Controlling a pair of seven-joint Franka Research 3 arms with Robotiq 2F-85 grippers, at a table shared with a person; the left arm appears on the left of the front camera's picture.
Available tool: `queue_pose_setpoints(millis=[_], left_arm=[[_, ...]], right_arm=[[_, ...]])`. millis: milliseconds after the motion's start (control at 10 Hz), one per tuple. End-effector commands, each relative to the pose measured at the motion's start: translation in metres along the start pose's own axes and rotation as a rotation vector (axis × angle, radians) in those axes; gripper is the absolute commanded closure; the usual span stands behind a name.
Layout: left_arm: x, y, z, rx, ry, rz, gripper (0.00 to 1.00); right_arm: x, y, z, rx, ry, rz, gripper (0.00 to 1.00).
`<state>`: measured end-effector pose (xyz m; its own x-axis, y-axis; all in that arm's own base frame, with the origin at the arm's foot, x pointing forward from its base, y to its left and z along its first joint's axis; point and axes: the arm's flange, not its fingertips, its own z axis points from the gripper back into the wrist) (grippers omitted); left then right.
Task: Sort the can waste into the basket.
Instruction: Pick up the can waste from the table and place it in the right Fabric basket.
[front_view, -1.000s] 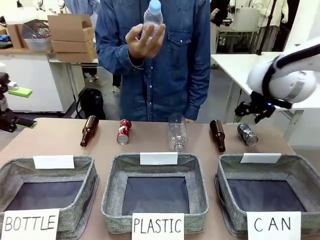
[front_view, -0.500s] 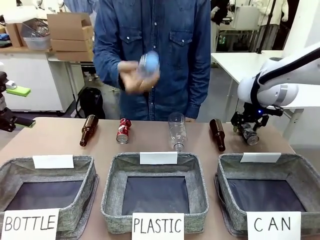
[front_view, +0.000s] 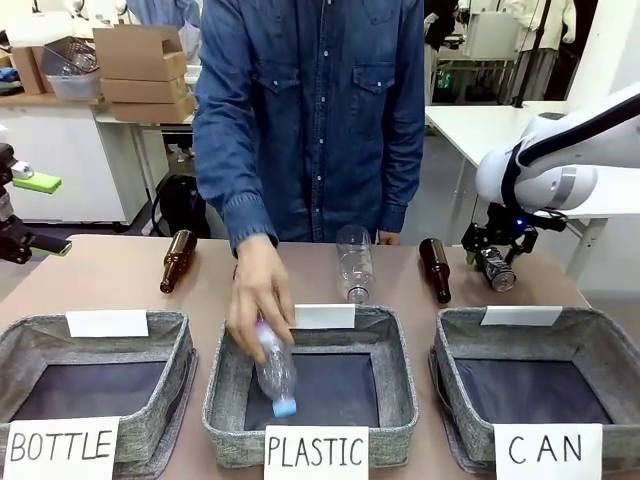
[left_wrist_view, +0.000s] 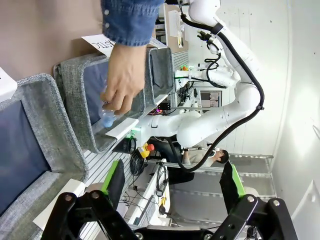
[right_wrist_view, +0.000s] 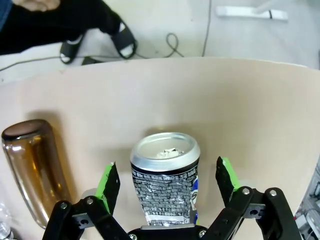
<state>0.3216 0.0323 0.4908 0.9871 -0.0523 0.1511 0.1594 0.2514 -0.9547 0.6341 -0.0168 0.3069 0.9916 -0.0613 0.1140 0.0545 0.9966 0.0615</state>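
From the front, the right gripper (front_view: 497, 252) hangs over the silver-and-black can (front_view: 496, 270) at the table's far right, beyond the CAN basket (front_view: 600, 345); the left wrist view shows the left gripper (left_wrist_view: 172, 180) spread wide, holding nothing; the right wrist view shows wide fingers flanking the can without touching.

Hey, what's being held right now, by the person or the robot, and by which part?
The person's hand holds the clear plastic bottle by its base end, cap down. The left gripper and right gripper hold nothing.
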Motion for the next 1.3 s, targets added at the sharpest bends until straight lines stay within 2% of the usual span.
queue_pose_setpoints(millis=[0,100,200,300,400,600,700,800,900,1200], left_arm=[[0.001,-0.003,-0.0013,-0.024,-0.006,-0.023,0.0],[0.001,-0.003,-0.0013,-0.024,-0.006,-0.023,0.0],[0.001,-0.003,-0.0013,-0.024,-0.006,-0.023,0.0],[0.001,-0.003,-0.0013,-0.024,-0.006,-0.023,0.0],[0.001,-0.003,-0.0013,-0.024,-0.006,-0.023,0.0],[0.001,-0.003,-0.0013,-0.024,-0.006,-0.023,0.0],[0.001,-0.003,-0.0013,-0.024,-0.006,-0.023,0.0],[0.001,-0.003,-0.0013,-0.024,-0.006,-0.023,0.0],[0.001,-0.003,-0.0013,-0.024,-0.006,-0.023,0.0],[0.001,-0.003,-0.0013,-0.024,-0.006,-0.023,0.0]], right_arm=[[0.0013,0.0011,0.0016,-0.012,0.004,-0.016,0.0],[0.0013,0.0014,0.0019,-0.029,0.006,-0.011,0.08],[0.0005,0.0016,0.0013,-0.069,0.005,0.002,0.59],[0.0006,0.003,0.0008,-0.072,0.004,0.0,0.67],[0.0014,0.0036,-0.0009,-0.076,0.01,0.002,1.0],[0.0014,0.0054,-0.0047,-0.077,0.02,0.008,1.0],[0.0015,0.0052,-0.0044,-0.079,0.022,0.009,0.84],[0.0015,0.005,-0.0038,-0.081,0.022,0.006,0.95],[0.0018,0.0052,-0.0032,-0.054,0.022,0.002,1.0],[0.0016,0.0042,0.0026,-0.007,0.053,0.018,1.0]])
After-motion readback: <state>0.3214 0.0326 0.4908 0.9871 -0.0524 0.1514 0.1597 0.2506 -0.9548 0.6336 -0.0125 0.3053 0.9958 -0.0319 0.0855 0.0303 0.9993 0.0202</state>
